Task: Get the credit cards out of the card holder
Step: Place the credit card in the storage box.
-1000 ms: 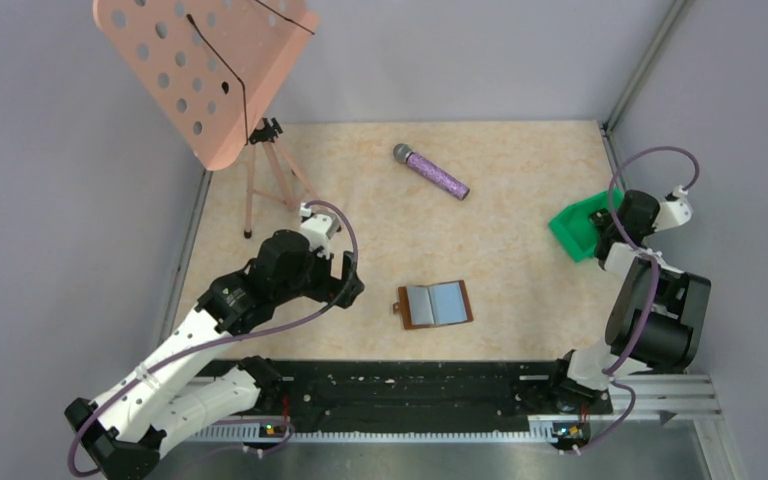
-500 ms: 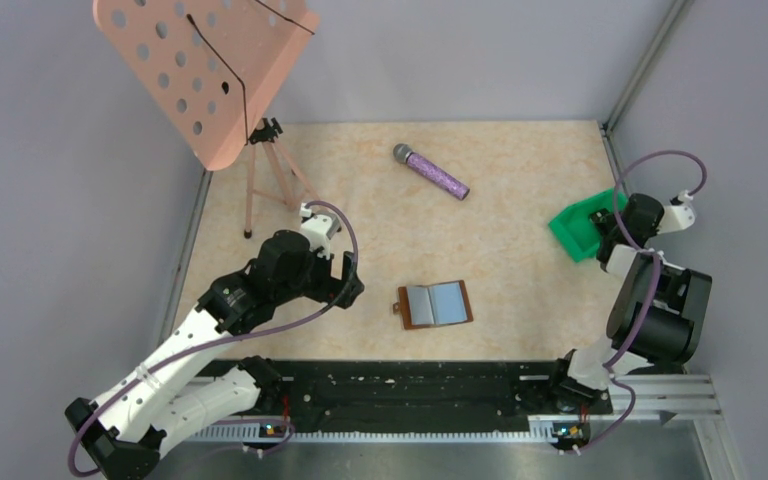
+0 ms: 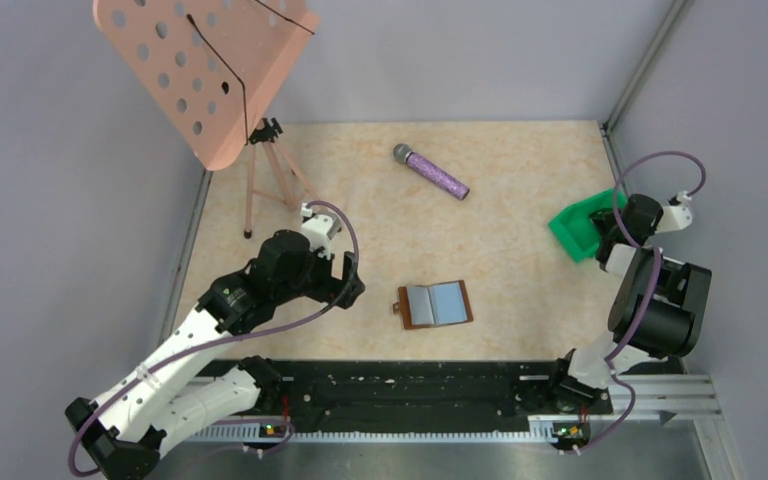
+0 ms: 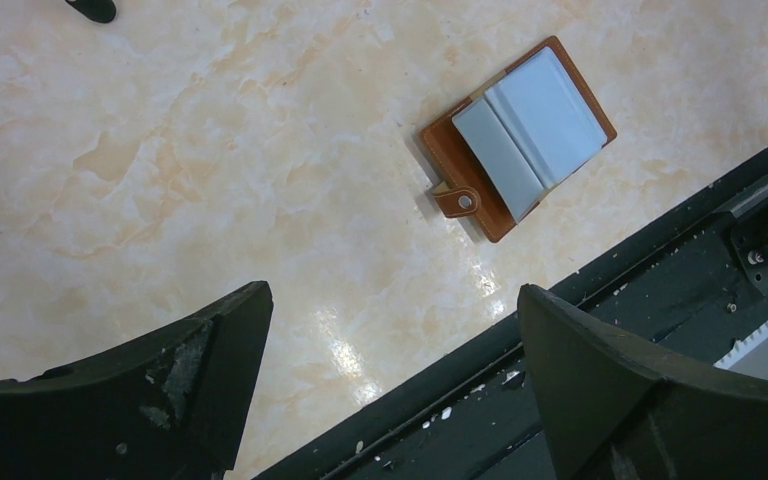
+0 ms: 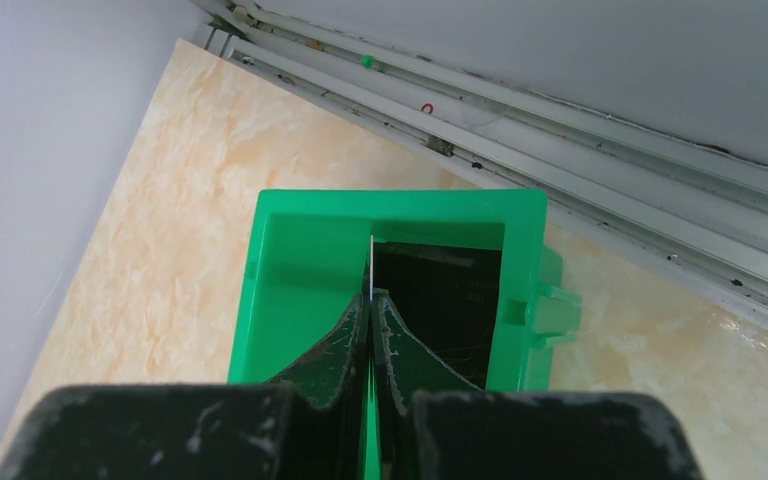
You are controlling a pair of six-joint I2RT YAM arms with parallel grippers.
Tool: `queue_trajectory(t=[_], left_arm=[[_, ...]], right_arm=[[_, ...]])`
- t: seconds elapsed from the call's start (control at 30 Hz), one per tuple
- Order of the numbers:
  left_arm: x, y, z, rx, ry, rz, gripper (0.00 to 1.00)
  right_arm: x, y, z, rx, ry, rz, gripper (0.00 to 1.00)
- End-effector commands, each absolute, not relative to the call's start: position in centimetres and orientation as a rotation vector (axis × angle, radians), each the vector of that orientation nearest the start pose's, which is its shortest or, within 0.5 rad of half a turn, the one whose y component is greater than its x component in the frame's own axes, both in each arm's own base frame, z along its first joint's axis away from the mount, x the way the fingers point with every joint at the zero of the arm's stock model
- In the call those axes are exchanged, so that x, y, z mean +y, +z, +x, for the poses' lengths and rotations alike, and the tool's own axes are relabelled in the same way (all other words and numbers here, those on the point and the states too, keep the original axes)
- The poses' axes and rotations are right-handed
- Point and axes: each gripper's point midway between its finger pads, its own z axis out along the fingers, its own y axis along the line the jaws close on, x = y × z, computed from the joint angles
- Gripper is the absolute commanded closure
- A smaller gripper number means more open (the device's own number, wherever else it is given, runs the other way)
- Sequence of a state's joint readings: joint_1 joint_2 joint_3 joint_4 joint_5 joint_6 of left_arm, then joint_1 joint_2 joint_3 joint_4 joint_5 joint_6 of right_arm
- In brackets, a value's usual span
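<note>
Arms: I'm seeing left gripper [image 4: 392, 296] hovering wide open, empty, angled down just left of card holder [image 3: 435, 305]; right gripper [image 5: 371, 297], far right of it, pinching thin card [image 5: 371, 260] edge-on.

A thin white sliver [image 5: 371, 262] pinched in the right hand [image 5: 371, 298] shows edge-on only, so its face cannot be told; beyond it a dark flat thing [image 5: 438, 285] in the green bin [image 5: 290, 250] lies partly behind the fingers, its print too small to read; from above, the arm covers the bin's right end; the left hand's [image 4: 392, 300] fingers [image 4: 195, 370] are cut off by the lower edge; whether the card holder [image 4: 520, 135] has cards in its pockets cannot be told.
</note>
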State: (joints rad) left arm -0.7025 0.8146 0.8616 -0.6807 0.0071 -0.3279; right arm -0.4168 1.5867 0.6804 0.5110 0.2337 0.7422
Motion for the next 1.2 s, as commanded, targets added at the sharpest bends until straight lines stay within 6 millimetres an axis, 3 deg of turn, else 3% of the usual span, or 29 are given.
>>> queue_trajectory(t=[0.0, 0.1, 0.43, 0.97, 1.17], left_arm=[[-18.4, 20.4, 19.2, 2.184, -0.596, 0.442, 0.02], [-18.5, 20.3, 19.2, 2.189, -0.599, 0.447, 0.02], [-18.6, 20.1, 19.2, 2.198, -0.601, 0.451, 0.02], [-18.7, 19.9, 19.2, 2.208, -0.597, 0.453, 0.02], [-18.6, 19.9, 19.3, 2.206, -0.59, 0.451, 0.02]], right_arm=[[-19.7, 10.1, 40.2, 1.51, -0.012, 1.185, 1.0], [-19.7, 9.6, 40.2, 1.529, -0.019, 1.188, 1.0], [-20.6, 9.9, 39.5, 1.555, -0.106, 1.21, 0.79], [-21.3, 12.2, 39.9, 1.591, -0.167, 1.169, 0.69], [-20.2, 13.8, 41.1, 1.637, -0.118, 1.087, 0.68]])
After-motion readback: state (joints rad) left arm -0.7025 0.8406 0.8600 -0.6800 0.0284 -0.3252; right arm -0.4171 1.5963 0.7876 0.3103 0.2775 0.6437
